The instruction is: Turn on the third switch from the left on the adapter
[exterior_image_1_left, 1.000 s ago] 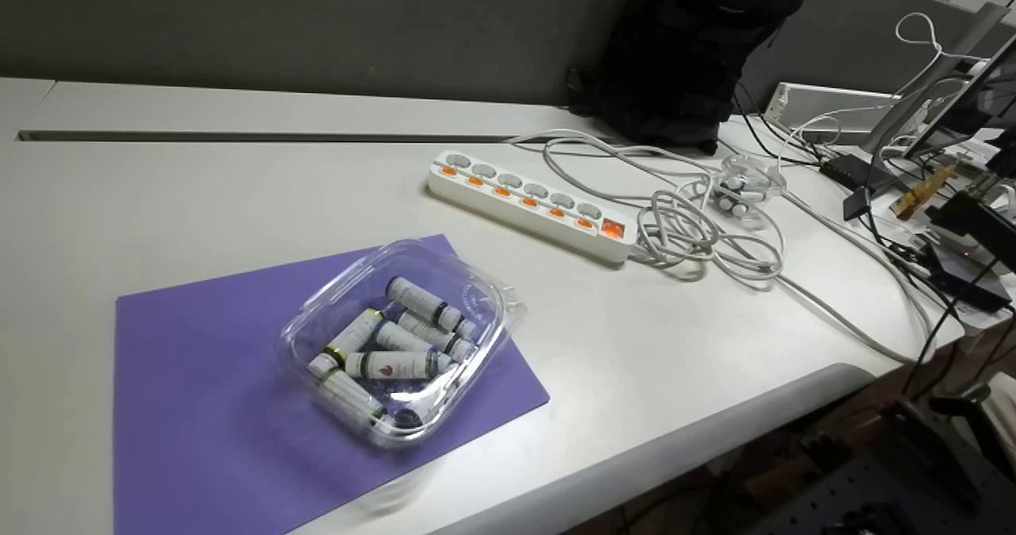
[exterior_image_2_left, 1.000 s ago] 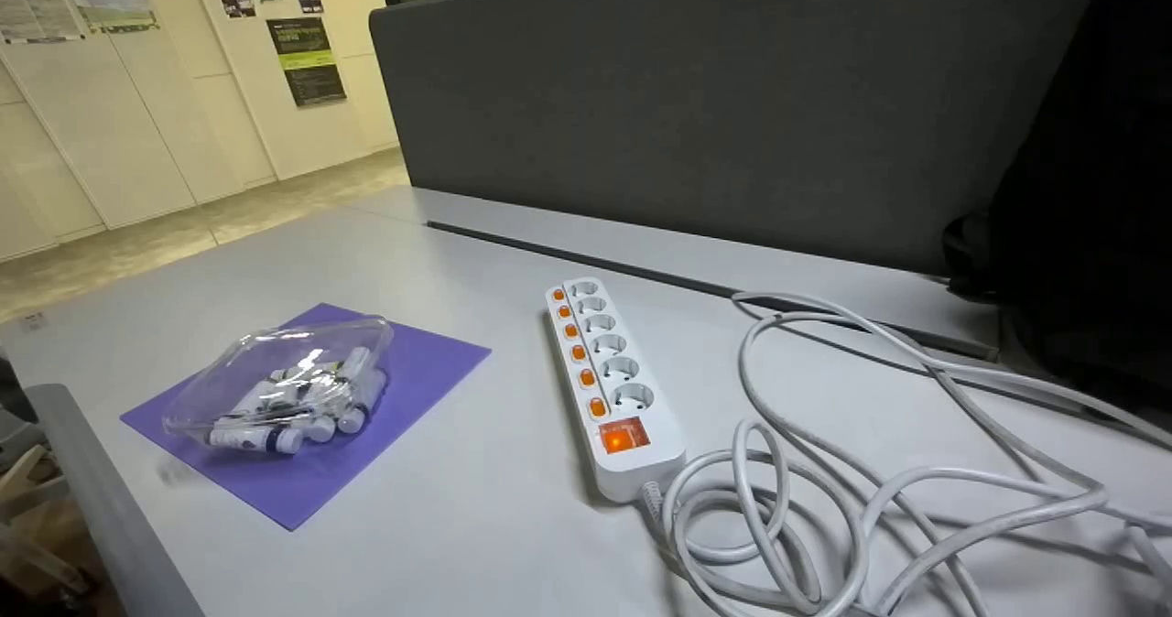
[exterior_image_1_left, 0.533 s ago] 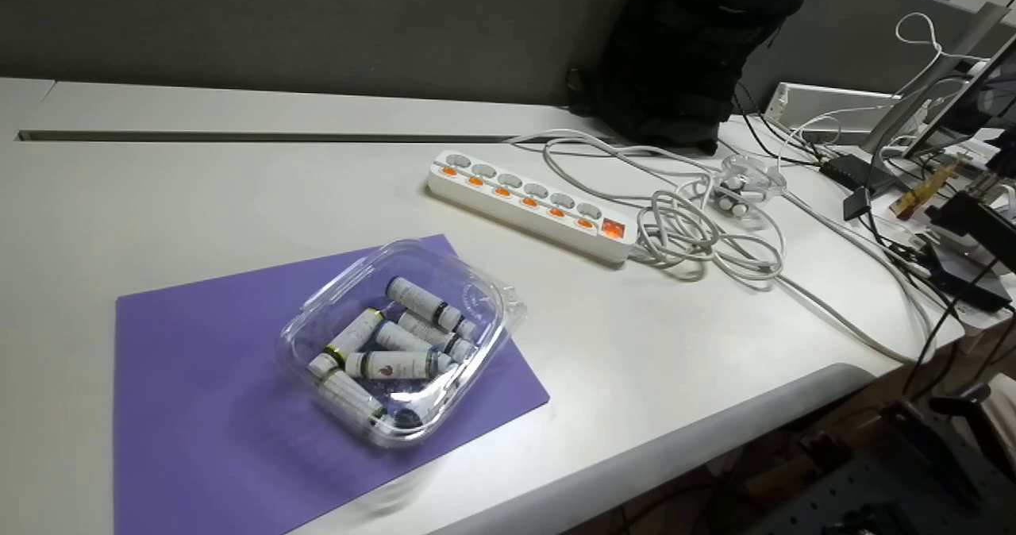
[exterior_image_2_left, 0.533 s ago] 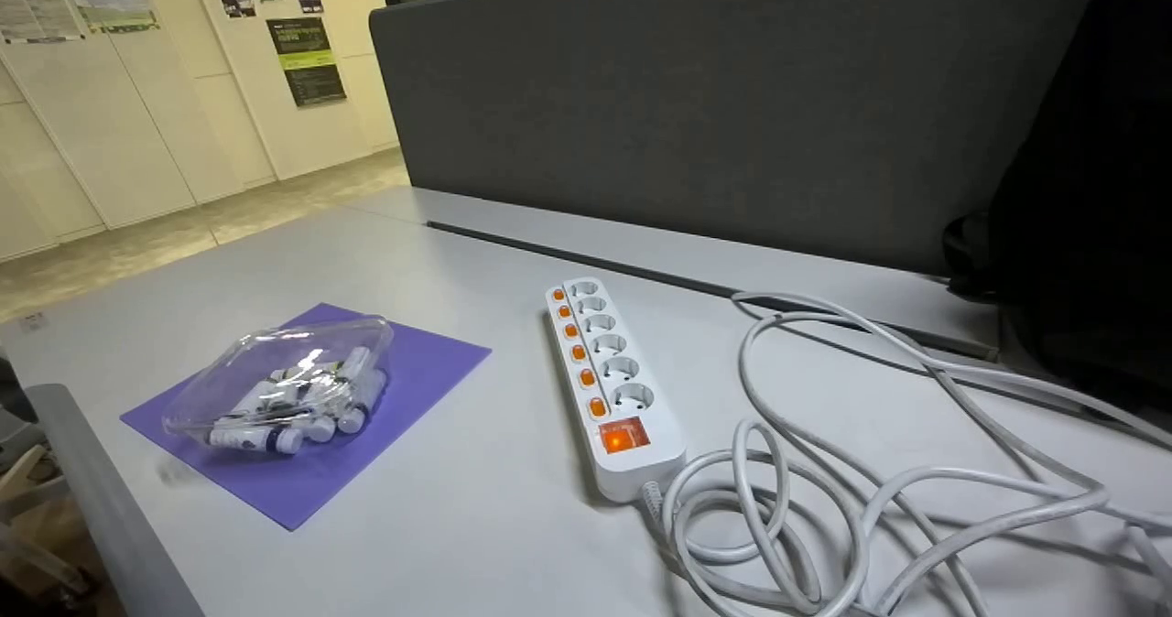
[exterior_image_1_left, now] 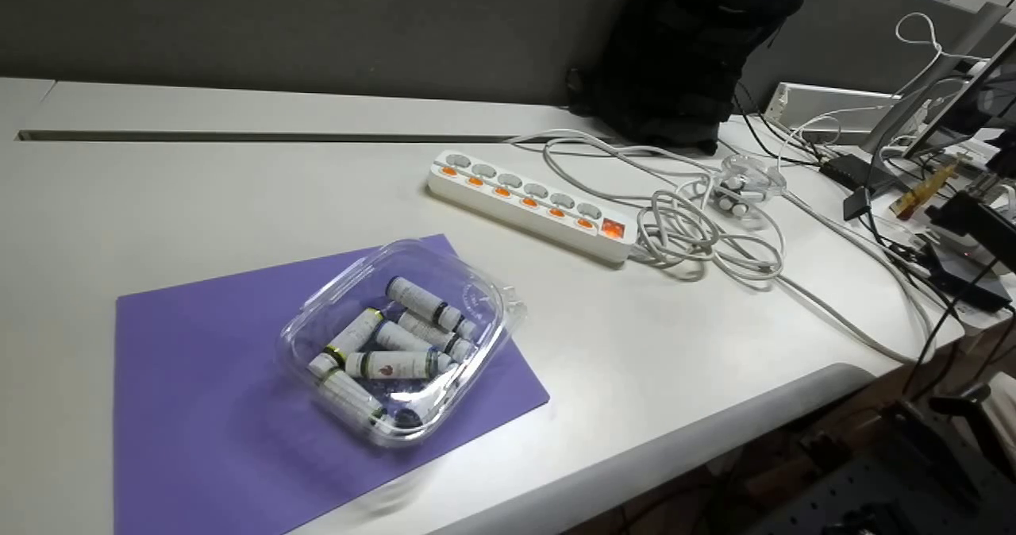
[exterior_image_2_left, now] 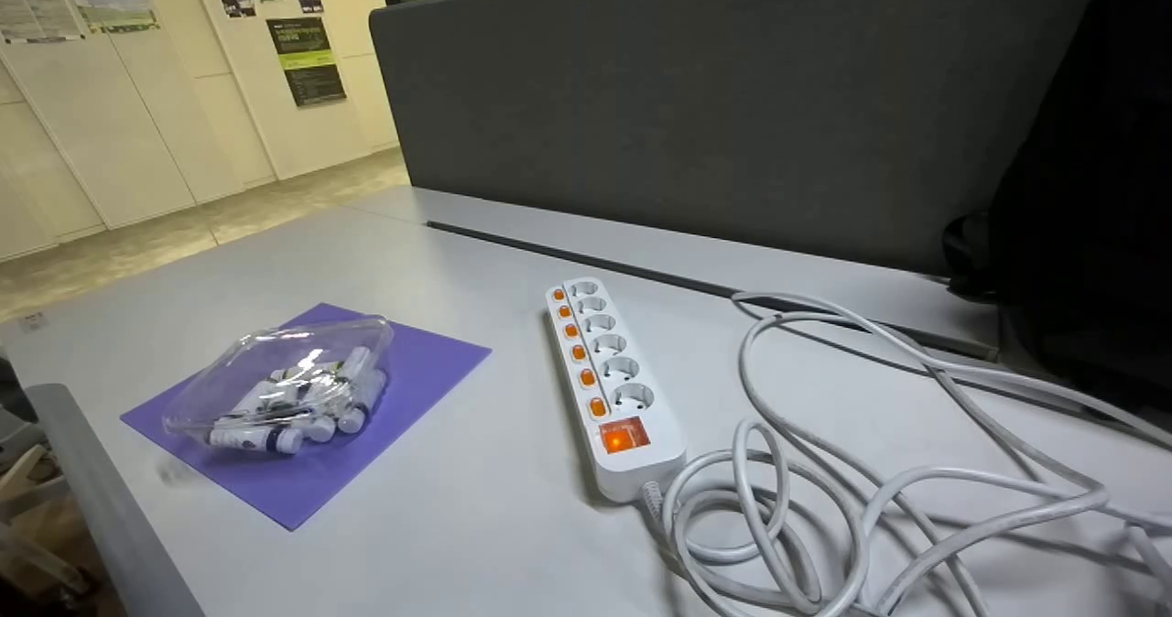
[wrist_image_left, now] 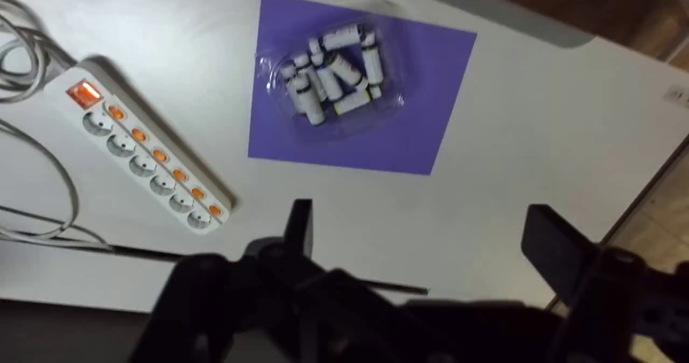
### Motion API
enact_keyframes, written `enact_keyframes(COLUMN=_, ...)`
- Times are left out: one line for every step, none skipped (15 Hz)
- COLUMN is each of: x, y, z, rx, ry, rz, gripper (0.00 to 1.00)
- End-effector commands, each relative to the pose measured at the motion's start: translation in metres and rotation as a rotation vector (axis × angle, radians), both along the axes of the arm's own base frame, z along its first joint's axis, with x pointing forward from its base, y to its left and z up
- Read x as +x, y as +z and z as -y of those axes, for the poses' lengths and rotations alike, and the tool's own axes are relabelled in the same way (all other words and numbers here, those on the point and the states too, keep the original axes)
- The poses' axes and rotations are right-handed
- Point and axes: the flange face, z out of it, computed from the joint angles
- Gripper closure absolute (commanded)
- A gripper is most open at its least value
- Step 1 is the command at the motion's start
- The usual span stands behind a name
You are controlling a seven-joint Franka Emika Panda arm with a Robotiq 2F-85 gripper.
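Note:
The adapter is a white power strip [exterior_image_1_left: 528, 216] lying on the desk, seen in both exterior views [exterior_image_2_left: 604, 388]. It has a row of small orange switches beside round sockets. A larger red-orange switch [exterior_image_2_left: 623, 436] at the cable end glows. The third small switch from the left [exterior_image_1_left: 502, 191] looks orange like its neighbours; I cannot tell its position. In the wrist view the strip [wrist_image_left: 148, 147] is at the left, well apart from my fingers. My gripper [wrist_image_left: 420, 212] is open and empty above the desk. It is out of view in both exterior views.
A clear plastic box [exterior_image_1_left: 397, 344] of small white bottles stands on a purple sheet [exterior_image_1_left: 198, 408] in front of the strip. Coiled white cable [exterior_image_1_left: 683, 225] lies at its cable end. A black backpack [exterior_image_1_left: 683, 51] and a dark partition [exterior_image_1_left: 317, 35] stand behind.

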Motion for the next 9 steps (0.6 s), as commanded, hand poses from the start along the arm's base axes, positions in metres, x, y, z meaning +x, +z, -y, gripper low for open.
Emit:
enact_keyframes(x=0.060, y=-0.011, z=0.014, rx=0.021, ry=-0.118, rz=0.075, gripper=0.06)
enact_keyframes(x=0.076, y=-0.017, z=0.020, rx=0.025, ry=-0.144, rz=0.092, gripper=0.27)
enact_keyframes(x=0.094, y=-0.025, z=0.027, rx=0.031, ry=-0.177, rz=0.104, gripper=0.33)
enact_keyframes(x=0.110, y=-0.032, z=0.033, rx=0.038, ry=-0.206, rz=0.112, gripper=0.40)
enact_keyframes(x=0.127, y=-0.040, z=0.040, rx=0.044, ry=-0.235, rz=0.117, gripper=0.49)
enact_keyframes(x=0.143, y=-0.048, z=0.047, rx=0.049, ry=-0.263, rz=0.111, gripper=0.55)
enact_keyframes(x=0.157, y=-0.055, z=0.054, rx=0.052, ry=-0.288, rz=0.106, gripper=0.63)
enact_keyframes(x=0.172, y=-0.064, z=0.062, rx=0.051, ry=-0.316, rz=0.089, gripper=0.69)
enact_keyframes(x=0.187, y=-0.074, z=0.071, rx=0.050, ry=-0.342, rz=0.072, gripper=0.77)
